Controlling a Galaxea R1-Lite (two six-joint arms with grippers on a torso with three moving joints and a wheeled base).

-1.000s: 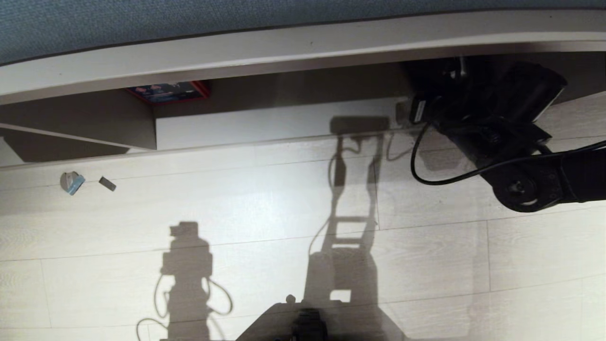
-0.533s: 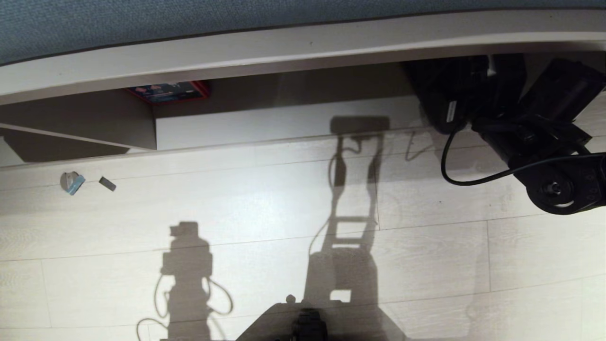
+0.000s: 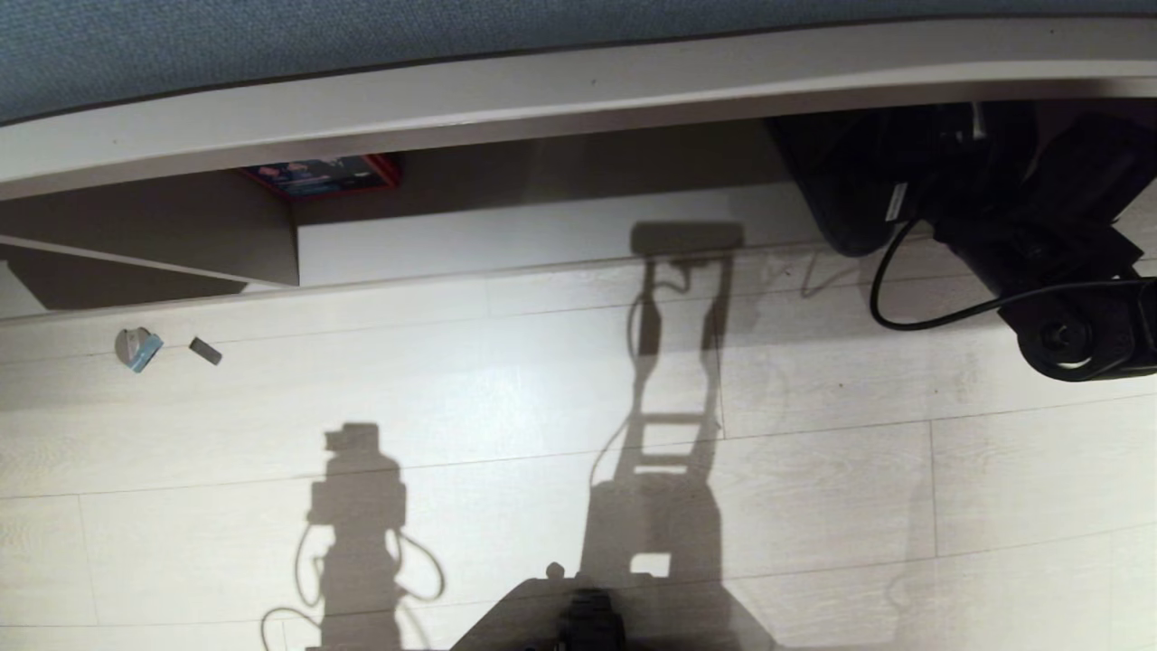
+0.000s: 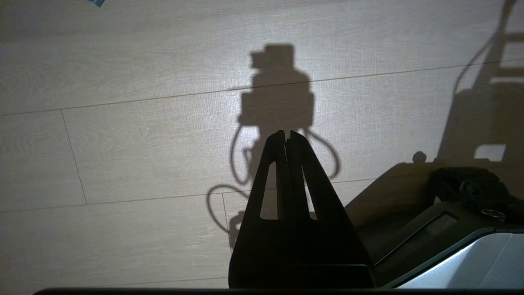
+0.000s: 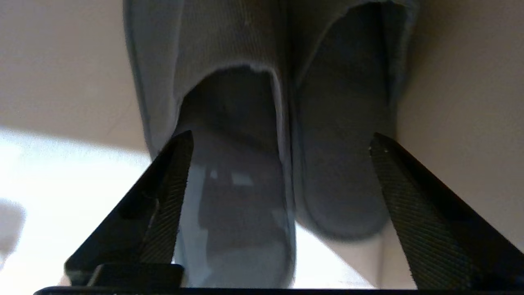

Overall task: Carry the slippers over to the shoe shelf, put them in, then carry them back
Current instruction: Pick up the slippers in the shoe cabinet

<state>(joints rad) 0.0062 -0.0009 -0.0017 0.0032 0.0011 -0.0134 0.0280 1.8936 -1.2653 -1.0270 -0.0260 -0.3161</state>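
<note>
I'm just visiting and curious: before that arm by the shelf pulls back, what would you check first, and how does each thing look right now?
1. Right gripper released: ok, jaws stand wide apart.
2. Slippers side by side, toes pointing into the shoe shelf: ok.
3. Slippers fully on the shelf's base board: cannot tell; the heel ends look close to the board's front edge.
4. Fingers clear of the fabric: cannot tell, they flank the heels closely.
5. Left gripper out of the way: ok, shut, hanging over bare floor.
</note>
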